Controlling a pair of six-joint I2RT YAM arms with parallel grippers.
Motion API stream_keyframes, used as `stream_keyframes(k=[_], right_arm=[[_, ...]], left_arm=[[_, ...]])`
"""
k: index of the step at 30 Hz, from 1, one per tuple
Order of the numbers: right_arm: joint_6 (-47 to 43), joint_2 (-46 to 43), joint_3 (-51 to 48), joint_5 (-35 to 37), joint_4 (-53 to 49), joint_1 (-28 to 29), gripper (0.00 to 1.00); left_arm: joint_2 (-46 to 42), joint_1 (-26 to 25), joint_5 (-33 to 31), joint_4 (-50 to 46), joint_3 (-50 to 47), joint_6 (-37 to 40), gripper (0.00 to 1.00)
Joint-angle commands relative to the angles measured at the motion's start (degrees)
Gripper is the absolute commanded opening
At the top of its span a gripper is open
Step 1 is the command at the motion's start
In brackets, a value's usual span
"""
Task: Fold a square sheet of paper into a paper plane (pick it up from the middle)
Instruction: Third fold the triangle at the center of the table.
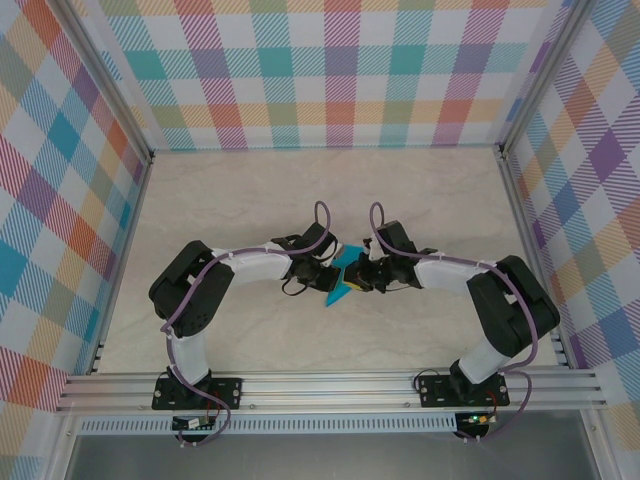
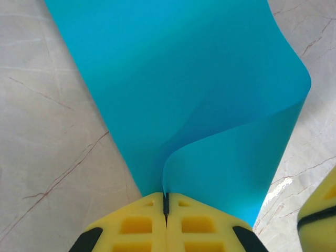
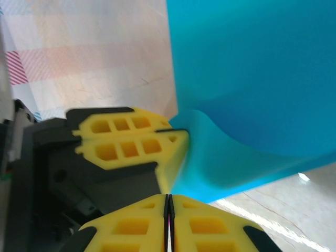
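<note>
L tool (image 2: 166, 202) clamped on edge of square sheet of paper (image 2: 194, 79), which bows over bench (image 2: 47, 131). R tool (image 3: 168, 199) pressed together just beside sheet's corner; grip unclear.

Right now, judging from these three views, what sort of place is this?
Probably a robot test cell, not a home: a silver aluminium frame rail carrying two black-and-white robot arms, pastel plaid printed walls on three sides, and a pale marble-look tabletop.
</note>
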Motion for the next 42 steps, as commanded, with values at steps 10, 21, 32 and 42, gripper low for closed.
stream_keyframes(k=[10,21,32,42], right_arm=[[1.9,4.0,-1.5,0.4,5.1,0.6,0.12],[1.7,6.6,-2.6,1.5,6.6,0.6,0.12],[1.4,8.1,-2.8,3.1,4.9,0.6,0.14],[-1.5,-0.2,-0.4,3.9,-1.1,-1.7,0.16]], left_arm=[[0.2,0.4,-1.7,-1.3,-1.1,-0.7,0.00],[0.2,0.4,-2.3,-1.7,-1.5,-0.6,0.00],[0.6,0.4,-3.2,-2.1,-1.7,-0.6,0.00],[0.4,0.4,-3.4,-2.0,-2.7,-0.7,0.00]])
